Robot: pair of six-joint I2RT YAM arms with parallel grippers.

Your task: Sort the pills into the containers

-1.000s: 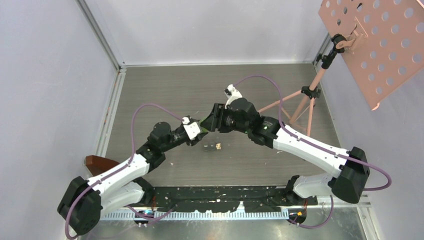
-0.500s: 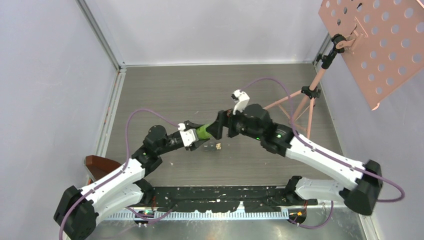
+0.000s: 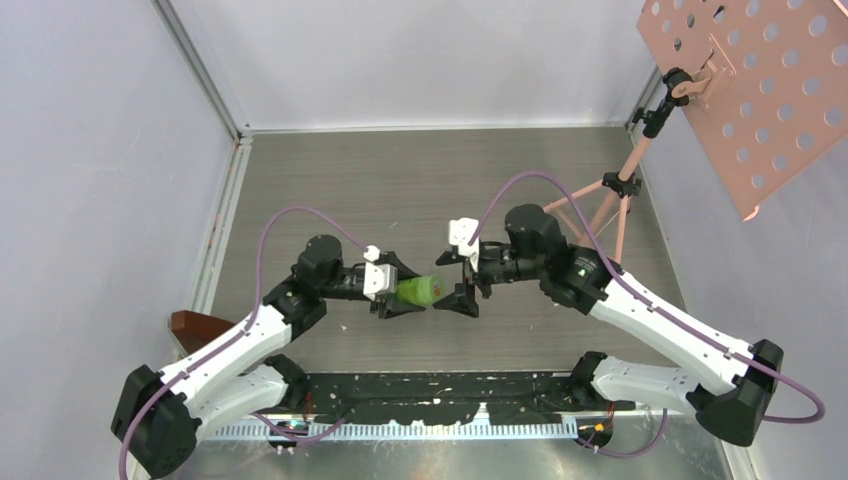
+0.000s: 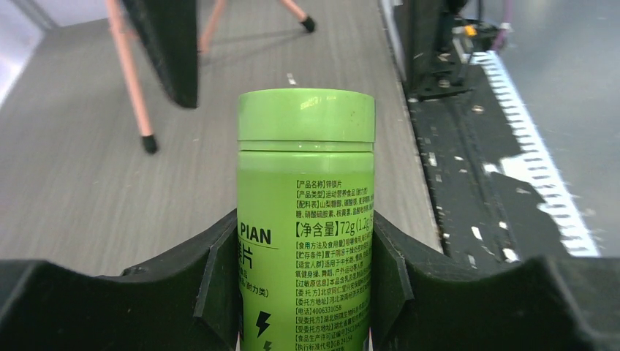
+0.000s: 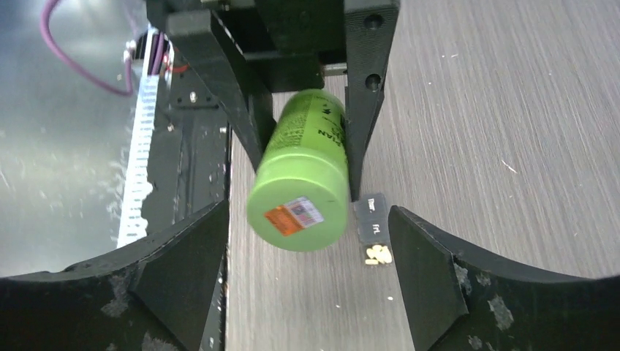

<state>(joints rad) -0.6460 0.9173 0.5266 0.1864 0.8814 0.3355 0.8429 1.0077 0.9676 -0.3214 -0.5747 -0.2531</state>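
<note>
My left gripper [image 3: 410, 290] is shut on the green bottle [image 3: 422, 290] and holds it on its side above the table, cap pointing right. In the left wrist view the fingers [image 4: 219, 285] press on both sides of the bottle [image 4: 305, 205]. My right gripper [image 3: 457, 281] is open and faces the cap. In the right wrist view the cap with its orange label [image 5: 296, 213] sits near the open fingertips [image 5: 183, 278] without touching them. The dark-grey case [image 5: 369, 217] lies on the table below, with pale pills [image 5: 378, 254] in its end compartment.
A pink tripod [image 3: 620, 190] with a perforated pink board [image 3: 760, 90] stands at the right; one of its legs [image 4: 131, 80] shows in the left wrist view. A brown object [image 3: 190, 325] lies at the left edge. A black strip [image 3: 440, 385] runs along the near edge.
My left gripper has brought the bottle nearer and laid it level, cap to the right. My right gripper has drawn back to the right, turned to face the cap, and stands wide open.
</note>
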